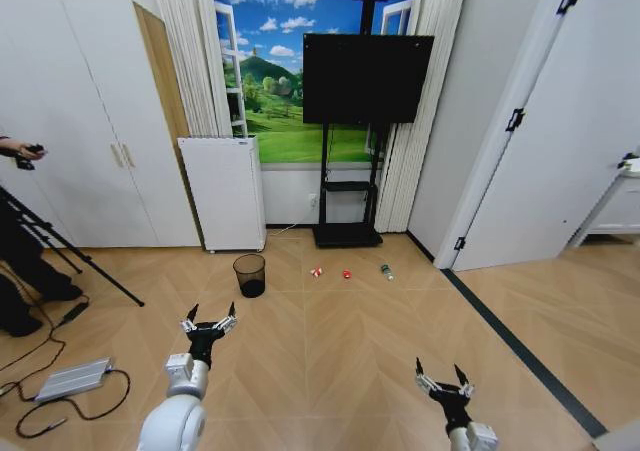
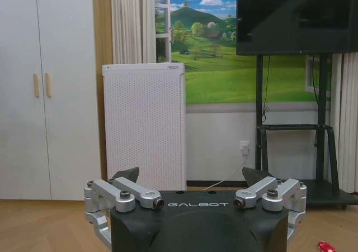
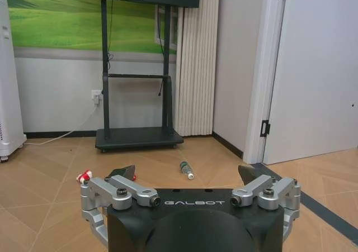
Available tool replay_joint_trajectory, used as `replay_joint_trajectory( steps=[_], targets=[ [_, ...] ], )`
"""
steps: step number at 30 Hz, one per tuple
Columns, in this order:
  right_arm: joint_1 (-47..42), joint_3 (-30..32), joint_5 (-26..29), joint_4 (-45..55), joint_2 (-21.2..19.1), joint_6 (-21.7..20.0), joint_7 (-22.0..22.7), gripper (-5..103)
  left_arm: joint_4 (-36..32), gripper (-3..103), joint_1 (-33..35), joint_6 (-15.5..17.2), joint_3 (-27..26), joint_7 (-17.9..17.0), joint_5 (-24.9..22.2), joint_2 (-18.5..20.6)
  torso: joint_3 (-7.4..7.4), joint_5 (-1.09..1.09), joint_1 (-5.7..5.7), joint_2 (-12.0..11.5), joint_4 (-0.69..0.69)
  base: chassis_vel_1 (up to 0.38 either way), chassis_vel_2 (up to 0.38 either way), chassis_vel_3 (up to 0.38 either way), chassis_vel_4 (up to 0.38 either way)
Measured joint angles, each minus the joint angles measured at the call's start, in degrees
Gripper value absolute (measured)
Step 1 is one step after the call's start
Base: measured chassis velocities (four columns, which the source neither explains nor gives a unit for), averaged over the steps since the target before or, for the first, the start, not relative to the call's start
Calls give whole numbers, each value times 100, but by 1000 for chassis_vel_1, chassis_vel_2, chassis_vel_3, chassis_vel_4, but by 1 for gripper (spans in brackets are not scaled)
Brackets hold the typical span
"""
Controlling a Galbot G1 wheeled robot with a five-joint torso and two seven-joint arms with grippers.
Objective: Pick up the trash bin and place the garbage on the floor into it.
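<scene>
Nearest the head camera, both arms hang low over the wooden floor point(image 1: 360, 351), each claw spread wide and grasping nothing. On the robot's left, the left gripper point(image 1: 209, 321) points toward the trash bin point(image 1: 249, 275), well short of it; its wrist camera has the left gripper point(image 2: 192, 180) with jaws apart, aimed at the white perforated appliance point(image 2: 145, 126). The right gripper point(image 1: 445, 379) sits further back from the bin and off to the robot's right, fingers likewise released; from its own wrist, the right gripper point(image 3: 187, 175) faces the TV stand point(image 3: 137, 95) with garbage on the floor between.

Taking the trash bin as the landmark and going by size: behind it rises the far wall with the landscape mural point(image 1: 290, 81) and curtains. The black TV point(image 1: 366, 78) on its stand is behind the bin and to the robot's right. The white perforated appliance point(image 1: 223, 193) stands just behind the bin, slightly to the robot's left. The bin itself, black wire mesh and upright, stands on the floor apart from both grippers.

The garbage lies in a row to the robot's right of the bin, all on the floor and none inside it: first the red-and-white wrapper point(image 1: 316, 271), then the red packet point(image 1: 347, 273), then the clear plastic bottle point(image 1: 386, 271) farthest from the bin, lying on its side.
</scene>
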Motion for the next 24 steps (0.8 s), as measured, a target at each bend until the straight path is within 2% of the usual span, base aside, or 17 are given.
replay_joint_trajectory(
  steps=[5,12,14,17,18,20,21,24],
  targets=[
    [9,10,15,-12,-17,-31,32,100,28,100,-14,-7,9,18,86,0,0,0,0,0,0,-32,34,40,-24],
    [33,20,29,-57,-26,-14,10,100,60,100,-85,-7,43,9,249,-10,0,-2,-1,0,-1,-162,146,185,-155],
    [47,18,30,-68,-27,-10,-2,100,60,100,-87,-15,43,9,268,-7,0,3,0,0,0,-221,205,231,-239],
    [55,16,30,-72,-27,-9,-8,100,60,100,-88,-26,41,12,276,-7,0,-5,1,0,-2,-243,252,238,-258],
    [64,9,30,-75,-28,-7,-17,100,50,100,-82,-34,38,16,286,-7,0,5,0,0,1,-263,271,237,-264],
    [66,5,30,-79,-28,-6,-24,100,45,100,-80,-39,35,16,291,-6,0,5,0,0,1,-263,246,285,-264],
    [73,5,30,-84,-30,15,-26,100,43,100,-75,-41,34,19,296,-8,0,-3,0,0,1,-281,286,287,-295],
    [75,3,32,-86,-34,26,-36,100,37,100,-71,-54,29,20,300,-12,0,1,0,0,-1,-302,305,298,-320]
  ],
)
